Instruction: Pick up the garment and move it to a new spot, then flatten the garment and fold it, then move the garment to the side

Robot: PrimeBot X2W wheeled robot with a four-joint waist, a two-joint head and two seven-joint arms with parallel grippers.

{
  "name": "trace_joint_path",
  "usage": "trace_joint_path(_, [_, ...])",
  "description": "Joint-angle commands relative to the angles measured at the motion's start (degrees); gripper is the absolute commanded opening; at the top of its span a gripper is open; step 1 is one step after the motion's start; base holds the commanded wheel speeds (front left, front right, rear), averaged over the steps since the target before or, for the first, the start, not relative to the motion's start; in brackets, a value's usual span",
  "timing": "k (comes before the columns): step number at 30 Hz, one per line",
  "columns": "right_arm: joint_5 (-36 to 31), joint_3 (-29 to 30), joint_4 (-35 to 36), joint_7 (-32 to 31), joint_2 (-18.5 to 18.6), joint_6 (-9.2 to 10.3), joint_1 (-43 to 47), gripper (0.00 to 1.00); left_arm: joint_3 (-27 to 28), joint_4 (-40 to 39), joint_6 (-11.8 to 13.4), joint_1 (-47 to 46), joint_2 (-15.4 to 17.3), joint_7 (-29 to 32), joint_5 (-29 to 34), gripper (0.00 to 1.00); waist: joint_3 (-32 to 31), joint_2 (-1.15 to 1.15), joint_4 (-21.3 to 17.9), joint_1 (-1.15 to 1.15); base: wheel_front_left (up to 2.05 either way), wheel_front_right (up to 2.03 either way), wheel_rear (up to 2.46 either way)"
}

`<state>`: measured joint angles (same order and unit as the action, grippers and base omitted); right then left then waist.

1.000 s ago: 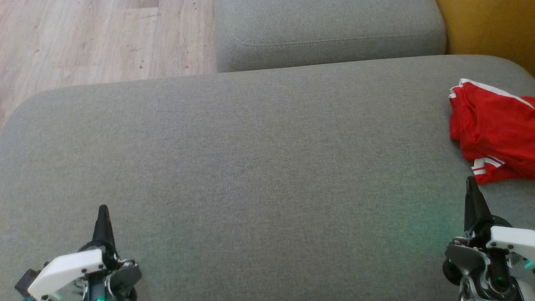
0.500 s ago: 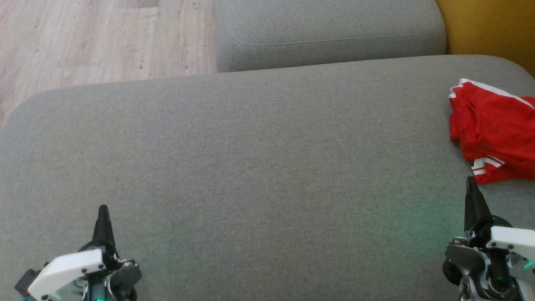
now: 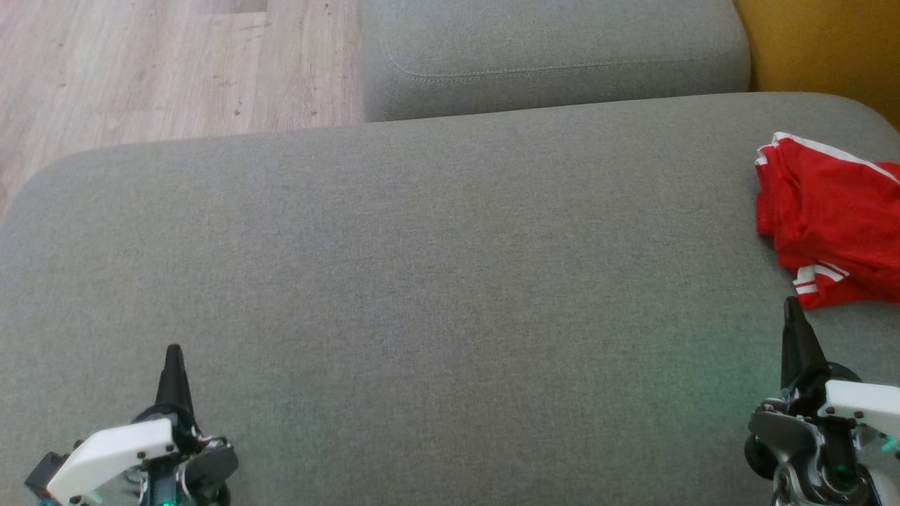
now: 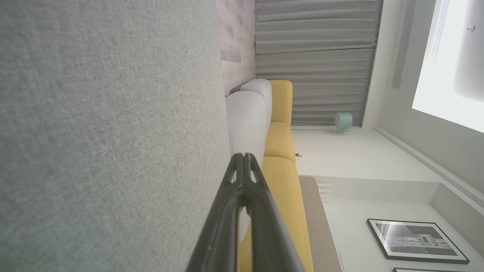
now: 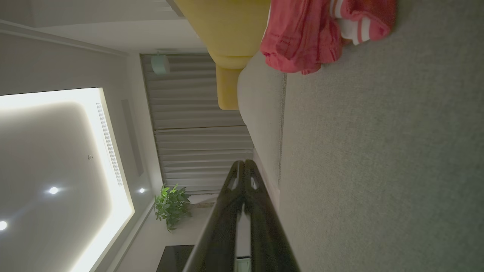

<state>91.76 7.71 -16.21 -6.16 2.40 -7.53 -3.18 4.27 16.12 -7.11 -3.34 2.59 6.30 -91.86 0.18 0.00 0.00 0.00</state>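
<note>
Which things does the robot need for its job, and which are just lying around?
For the job: crumpled red cloth garment with white stripes; wide grey fabric cushion; left end effector; right end effector.
Just around: yellow sofa; leafy green potted plant; black-framed picture.

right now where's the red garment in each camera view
Head view: garment at the right edge, bunched on the grey cushion.
Right wrist view: garment at the top, right of centre, at the grey cushion's edge.
Left wrist view: grey cushion on the left, curtains beyond.
Shared landmark: the yellow sofa.
</note>
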Motion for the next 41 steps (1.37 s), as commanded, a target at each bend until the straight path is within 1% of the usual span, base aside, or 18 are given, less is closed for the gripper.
trace_joint_path(1, [0.42, -1.21, 2.19, -0.31, 0.48, 0.04, -3.0, 0.0, 2.23, -2.09, -0.37, -2.85, 0.29, 0.17, -0.32, 0.0, 0.0, 0.0, 0.0, 0.0, 0.0, 0.0, 0.0])
trace_joint_path(41, [0.42, -1.21, 2.19, -0.31, 0.48, 0.04, -3.0, 0.0, 2.23, -2.09, -0.37, -2.85, 0.29, 0.17, -0.32, 0.0, 0.0, 0.0, 0.0, 0.0, 0.0, 0.0, 0.0])
